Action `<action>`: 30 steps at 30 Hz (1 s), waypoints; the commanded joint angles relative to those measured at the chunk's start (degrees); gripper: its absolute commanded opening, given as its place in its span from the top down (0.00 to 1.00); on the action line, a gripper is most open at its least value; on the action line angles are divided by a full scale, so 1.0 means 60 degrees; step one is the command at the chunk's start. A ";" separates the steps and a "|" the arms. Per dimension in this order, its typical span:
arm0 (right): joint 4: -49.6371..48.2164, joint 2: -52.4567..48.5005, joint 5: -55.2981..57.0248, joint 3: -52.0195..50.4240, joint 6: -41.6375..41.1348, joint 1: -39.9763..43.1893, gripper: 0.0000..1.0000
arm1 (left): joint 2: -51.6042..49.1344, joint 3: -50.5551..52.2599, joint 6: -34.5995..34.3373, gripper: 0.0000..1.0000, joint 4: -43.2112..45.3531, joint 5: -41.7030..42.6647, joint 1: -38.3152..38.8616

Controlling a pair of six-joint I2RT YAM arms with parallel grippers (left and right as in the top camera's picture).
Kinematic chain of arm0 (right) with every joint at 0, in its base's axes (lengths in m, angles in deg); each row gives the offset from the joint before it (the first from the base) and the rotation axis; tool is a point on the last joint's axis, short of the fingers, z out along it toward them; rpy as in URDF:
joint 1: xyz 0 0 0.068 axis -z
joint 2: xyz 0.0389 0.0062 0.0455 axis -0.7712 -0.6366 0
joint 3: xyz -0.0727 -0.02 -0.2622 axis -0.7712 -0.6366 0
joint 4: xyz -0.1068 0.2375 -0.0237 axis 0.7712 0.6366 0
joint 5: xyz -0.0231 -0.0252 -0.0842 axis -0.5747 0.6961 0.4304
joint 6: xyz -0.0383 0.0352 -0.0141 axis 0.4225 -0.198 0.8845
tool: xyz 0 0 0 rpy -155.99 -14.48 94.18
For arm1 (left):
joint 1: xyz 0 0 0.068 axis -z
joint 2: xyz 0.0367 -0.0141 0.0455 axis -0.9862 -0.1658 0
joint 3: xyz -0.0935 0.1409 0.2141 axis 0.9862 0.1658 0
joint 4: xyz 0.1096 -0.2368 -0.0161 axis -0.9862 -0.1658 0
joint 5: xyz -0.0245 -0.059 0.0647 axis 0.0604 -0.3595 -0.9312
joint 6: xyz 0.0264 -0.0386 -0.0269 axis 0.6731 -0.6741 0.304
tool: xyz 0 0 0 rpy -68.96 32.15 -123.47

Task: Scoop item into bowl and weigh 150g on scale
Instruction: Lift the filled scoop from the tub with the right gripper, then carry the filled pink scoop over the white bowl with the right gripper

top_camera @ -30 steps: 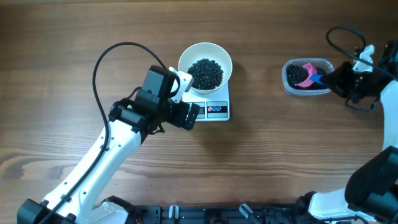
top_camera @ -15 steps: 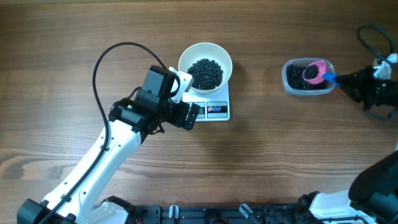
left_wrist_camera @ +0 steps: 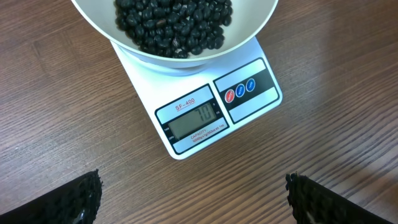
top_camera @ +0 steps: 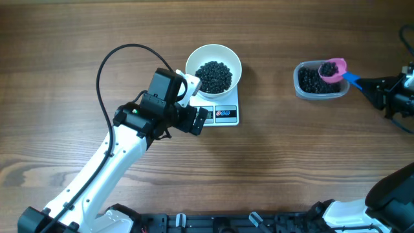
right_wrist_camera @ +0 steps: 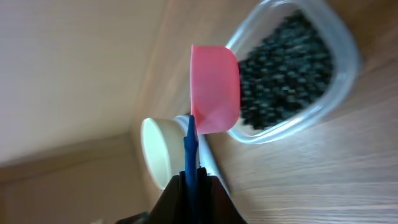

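Scoop [top_camera: 332, 68] now clear of black beans [top_camera: 313, 80]

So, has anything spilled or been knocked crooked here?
Nothing stands out. The beans lie only in the bowl, the tub and the scoop; none show on the table. The bowl sits upright on the scale.

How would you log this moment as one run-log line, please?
left pincer: open, near scale | right pincer: shut on scoop handle, scoop over tub rim | bowl: on scale, holding beans
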 commanded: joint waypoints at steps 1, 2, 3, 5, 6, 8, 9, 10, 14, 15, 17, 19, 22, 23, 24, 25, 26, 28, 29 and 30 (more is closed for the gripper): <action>0.0015 -0.0098 -0.1545 0.0025 0.0007 -0.0044 0.96 | 0.0087 -0.0149 0.0076 0.00 0.0025 0.0113 -0.0044; 0.0018 -0.0098 -0.1716 0.0025 0.0007 -0.0080 0.96 | 0.0087 -0.0149 0.0076 0.00 0.0025 0.0113 -0.0044; 0.0022 -0.0098 -0.1865 0.0025 0.0007 -0.0138 0.96 | 0.0087 -0.0149 0.0076 0.00 0.0025 0.0113 -0.0044; 0.0015 -0.0098 -0.2182 0.0025 0.0007 -0.0317 0.96 | 0.0087 -0.0149 0.0076 0.00 0.0025 0.0113 -0.0044; 0.0004 -0.0098 -0.2320 0.0025 0.0004 -0.0433 0.96 | 0.0087 -0.0149 0.0076 0.00 0.0025 0.0117 -0.0044; -0.0036 -0.0098 -0.2517 0.0025 0.0004 -0.0951 0.96 | 0.0087 -0.0149 0.0076 0.00 0.0029 0.0113 -0.0044; -0.0040 -0.0098 -0.2514 0.0025 0.0004 -0.1107 0.96 | 0.0087 -0.0149 0.0076 0.00 0.0025 0.0113 -0.0044; -0.0058 -0.0098 -0.2514 0.0025 0.0007 -0.1344 0.96 | 0.0087 -0.0149 0.0076 0.00 0.0025 0.0113 -0.0044; -0.0437 -0.0098 -0.2514 0.0025 -0.0004 -0.2481 0.96 | 0.0087 -0.0149 0.0076 0.00 0.0029 0.0113 -0.0044; -0.0601 -0.0098 -0.2514 0.0025 -0.0015 -0.2805 0.96 | 0.0087 -0.0149 0.0076 0.00 0.0025 0.0113 -0.0044; -0.1013 -0.0098 -0.2514 0.0025 -0.0033 -0.3483 0.96 | 0.0087 -0.0149 0.0076 0.00 0.0025 0.0113 -0.0044; -0.1490 -0.0098 -0.2510 0.0025 -0.0033 -0.4149 0.96 | 0.0087 -0.0149 0.0076 0.00 0.0025 0.0113 -0.0044; -0.2390 -0.0098 -0.2437 0.0025 -0.0025 -0.5002 0.96 | 0.0087 -0.0149 0.0076 0.00 0.0025 0.0113 -0.0044; -0.2761 -0.0098 -0.2433 0.0025 0.0011 -0.5257 0.96 | 0.0087 -0.0149 0.0076 0.00 0.0025 0.0113 -0.0044; -0.3158 -0.0098 -0.2397 0.0025 0.0004 -0.5501 0.96 | 0.0087 -0.0149 0.0076 0.00 0.0025 0.0113 -0.0044; -0.3555 -0.0098 -0.2237 0.0025 -0.0004 -0.5737 0.96 | 0.0087 -0.0149 0.0076 0.00 0.0025 0.0113 -0.0044; -0.3814 -0.0098 -0.2036 0.0025 -0.0004 -0.5923 0.96 | 0.0087 -0.0149 0.0076 0.00 0.0025 0.0113 -0.0044; -0.4415 -0.0098 -0.1341 0.0025 -0.0004 -0.6386 0.96 | 0.0087 -0.0149 0.0076 0.00 0.0025 0.0113 -0.0044; -0.4717 -0.0098 -0.0816 0.0025 0.0000 -0.6659 0.96 | 0.0087 -0.0149 0.0076 0.00 0.0025 0.0113 -0.0044; -0.4867 -0.0098 -0.0477 0.0025 0.0004 -0.6834 0.96 | 0.0087 -0.0149 0.0076 0.00 0.0025 0.0113 -0.0044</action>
